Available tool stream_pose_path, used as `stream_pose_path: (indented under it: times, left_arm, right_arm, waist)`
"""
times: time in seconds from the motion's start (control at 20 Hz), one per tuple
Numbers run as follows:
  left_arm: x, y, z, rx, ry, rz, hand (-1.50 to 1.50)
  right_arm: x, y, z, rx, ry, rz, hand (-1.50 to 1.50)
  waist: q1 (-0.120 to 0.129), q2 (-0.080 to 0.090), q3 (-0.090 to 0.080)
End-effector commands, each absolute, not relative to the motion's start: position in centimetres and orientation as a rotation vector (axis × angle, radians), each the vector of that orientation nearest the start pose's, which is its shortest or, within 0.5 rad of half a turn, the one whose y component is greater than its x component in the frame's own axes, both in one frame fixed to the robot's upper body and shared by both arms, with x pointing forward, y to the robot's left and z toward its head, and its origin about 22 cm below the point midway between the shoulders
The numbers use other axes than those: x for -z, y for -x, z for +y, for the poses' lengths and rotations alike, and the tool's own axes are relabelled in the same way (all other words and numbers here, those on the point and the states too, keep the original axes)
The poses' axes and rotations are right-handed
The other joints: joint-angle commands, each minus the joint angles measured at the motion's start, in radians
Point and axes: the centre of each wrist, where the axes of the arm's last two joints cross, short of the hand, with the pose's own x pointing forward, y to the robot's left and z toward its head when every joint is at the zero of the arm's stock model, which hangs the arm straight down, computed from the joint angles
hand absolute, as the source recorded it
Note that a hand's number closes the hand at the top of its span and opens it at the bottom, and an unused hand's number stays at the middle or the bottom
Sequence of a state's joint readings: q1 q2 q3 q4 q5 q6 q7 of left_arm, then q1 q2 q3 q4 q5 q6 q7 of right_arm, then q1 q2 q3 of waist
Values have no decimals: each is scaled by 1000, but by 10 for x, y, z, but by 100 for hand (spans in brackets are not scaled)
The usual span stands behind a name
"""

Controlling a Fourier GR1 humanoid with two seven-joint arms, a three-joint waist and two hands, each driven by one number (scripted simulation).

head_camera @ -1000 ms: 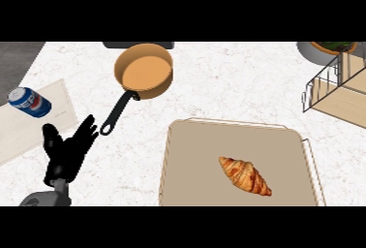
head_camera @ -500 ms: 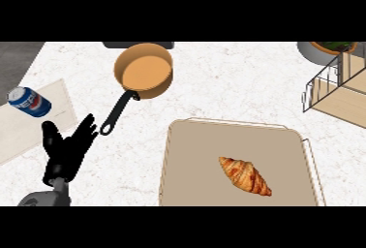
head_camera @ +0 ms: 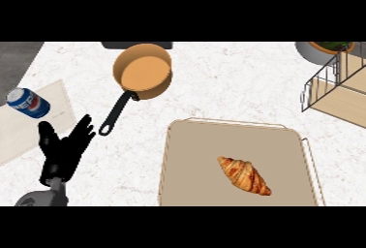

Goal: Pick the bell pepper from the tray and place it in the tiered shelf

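Beige, flat rectangular tray (head_camera: 193, 164) low and right of centre on the white speckled stone counter (head_camera: 236, 82), carrying only a golden-brown ridged croissant (head_camera: 244, 175), lying slantwise toward the tray's lower right. No bell pepper anywhere in view; the croissant the sole candidate for lifting. Black wire tiered shelf with pale wooden boards (head_camera: 336, 87) at the upper right edge, well apart from the tray, partly cut off by the frame. Beside it, a grey round pot with green leaves (head_camera: 325, 50).

Black left hand (head_camera: 63, 152) at the lower left, fingers straight and spread upward, holding nothing, resting apart from the tray. Right hand out of sight.

Copper-coloured round pan with a black handle (head_camera: 144, 71) above the left hand; blue soda can (head_camera: 28, 102) on a pale cream mat (head_camera: 28, 131) at the far left.

Judged step: the very start, nothing grasped. Called for next: a reach to the croissant on the tray, probably by the right hand given the shelf's side, fingers closing round its middle, then a lift and a carry up and right to a shelf board.
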State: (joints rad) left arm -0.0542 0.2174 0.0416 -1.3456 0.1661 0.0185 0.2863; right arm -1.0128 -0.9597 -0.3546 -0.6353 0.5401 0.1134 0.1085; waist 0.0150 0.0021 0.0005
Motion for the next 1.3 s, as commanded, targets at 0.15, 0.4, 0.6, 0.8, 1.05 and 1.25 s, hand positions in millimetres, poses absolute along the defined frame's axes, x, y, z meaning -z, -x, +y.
stream_pose_path:
  times: [0.15, 0.4, 0.6, 0.8, 1.05, 1.25]
  left_arm:
    - [29, -251, 282, -15, -112, -1123, 0]
    - [41, -250, 290, -42, -80, -1111, 0]
    - [26, -244, 288, -26, -78, -1118, 0]
    - [32, -246, 288, -36, -78, -1122, 0]
    - [17, -258, 298, -49, -98, -1129, 0]
    - [19, -254, 306, -63, -93, -1127, 0]
  right_arm:
    - [-332, -349, -497, 37, 1054, -1490, -150]
    - [-325, -350, -505, 204, 897, -1592, -150]
    - [-326, -341, -515, 362, 834, -1626, -150]
    - [-350, -313, -536, 486, 948, -1635, -150]
    - [-358, -282, -562, 662, 1079, -1583, -150]
    - [-359, -232, -598, 792, 1071, -1556, -150]
  waist:
    - [-2, 0, 0]
    - [0, 5, 0]
    - [3, 1, 1]
    - [-2, 2, 0]
    - [-4, 4, 0]
    - [-14, 3, 2]
